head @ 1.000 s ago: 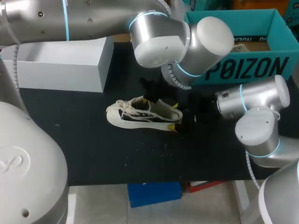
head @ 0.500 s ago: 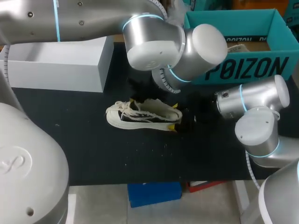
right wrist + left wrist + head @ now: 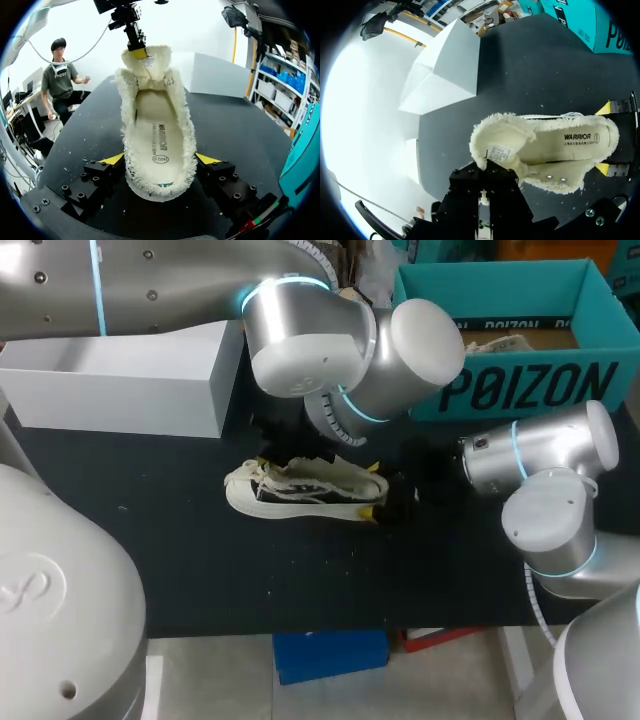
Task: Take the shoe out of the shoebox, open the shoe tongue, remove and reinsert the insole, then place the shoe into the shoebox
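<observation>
**Position of the work piece.** The shoe (image 3: 305, 488) is lying upright on its sole on the black table (image 3: 180, 540). It is outside the teal shoebox (image 3: 520, 390), which is standing apart from it at the far right. The toe is pointing toward the left arm's side and the heel toward the right arm. A white box (image 3: 130, 380) is standing on the far left of the table, well apart from the shoe.

**Gripper state.** The right gripper (image 3: 159, 165) is clamping the heel. Its yellow fingertips (image 3: 112, 159) are pressing against the shoe's two sides, and the fleece collar is bulging over them. The left gripper (image 3: 138, 51) is hanging over the throat of the shoe and is pinching the upper edge of the shoe tongue (image 3: 495, 150). The tongue is standing raised and folded back from the opening. The insole (image 3: 157, 135) is lying flat inside, with its heel and middle exposed and its front part hidden in the toe.

**Handling properties (judged).**
- The shoe is looking light, so one gripper at the heel should be enough to steady it.
- The canvas upper and fleece lining are soft and are yielding under pressure. The heel counter and rubber sole edge are offering the firmest hold.
- The tongue is limp and is likely to slip from a shallow pinch.
- The insole is thin and flexible. The heel end is appearing the best place to take hold of it, since its edge there is nearest the opening.
- The loose laces may be snagging on a finger.
</observation>
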You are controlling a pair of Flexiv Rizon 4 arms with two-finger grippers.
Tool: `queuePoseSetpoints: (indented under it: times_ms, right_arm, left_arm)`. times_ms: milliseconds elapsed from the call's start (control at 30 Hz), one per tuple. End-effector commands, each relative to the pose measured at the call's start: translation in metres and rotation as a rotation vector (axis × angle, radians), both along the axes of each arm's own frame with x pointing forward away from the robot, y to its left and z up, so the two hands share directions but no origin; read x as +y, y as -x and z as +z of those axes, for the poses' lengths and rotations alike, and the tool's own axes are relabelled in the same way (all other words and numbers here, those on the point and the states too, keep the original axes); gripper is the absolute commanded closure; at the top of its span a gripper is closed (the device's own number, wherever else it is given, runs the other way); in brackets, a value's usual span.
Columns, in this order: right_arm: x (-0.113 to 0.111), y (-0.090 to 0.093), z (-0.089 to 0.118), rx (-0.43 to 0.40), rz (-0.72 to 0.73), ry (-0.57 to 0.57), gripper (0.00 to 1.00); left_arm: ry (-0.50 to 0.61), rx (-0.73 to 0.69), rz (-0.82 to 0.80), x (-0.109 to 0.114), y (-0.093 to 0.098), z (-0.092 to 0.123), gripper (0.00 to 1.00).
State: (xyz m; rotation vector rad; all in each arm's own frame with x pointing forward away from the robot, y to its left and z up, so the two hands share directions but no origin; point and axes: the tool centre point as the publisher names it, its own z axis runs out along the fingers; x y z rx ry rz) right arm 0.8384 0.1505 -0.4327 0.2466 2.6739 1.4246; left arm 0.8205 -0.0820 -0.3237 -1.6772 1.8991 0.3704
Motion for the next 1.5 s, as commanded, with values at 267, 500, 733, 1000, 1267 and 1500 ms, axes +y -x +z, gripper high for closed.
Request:
queuePoseSetpoints:
  times_ms: [267, 500, 733, 1000, 1267, 1500]
  right_arm:
    - [0.000, 0.000, -0.003, 0.000, -0.004, 0.000, 1.00]
    - [0.000, 0.000, -0.003, 0.000, -0.004, 0.000, 1.00]
    - [0.000, 0.000, -0.003, 0.000, -0.004, 0.000, 1.00]
    - [0.000, 0.000, -0.003, 0.000, -0.004, 0.000, 1.00]
    - [0.000, 0.000, -0.003, 0.000, -0.004, 0.000, 1.00]
    - [0.000, 0.000, -0.003, 0.000, -0.004, 0.000, 1.00]
  left_arm:
    - [0.009, 0.020, 0.029, 0.024, 0.003, -0.012, 1.00]
    - [0.042, 0.022, 0.031, 0.031, 0.000, -0.016, 0.00]
    - [0.049, -0.002, 0.037, 0.040, -0.003, -0.012, 0.00]
    - [0.062, 0.007, 0.060, 0.053, -0.002, -0.024, 0.00]
    - [0.075, 0.025, 0.084, 0.069, -0.003, -0.038, 0.00]
    - [0.083, 0.032, 0.087, 0.073, -0.006, -0.043, 0.00]
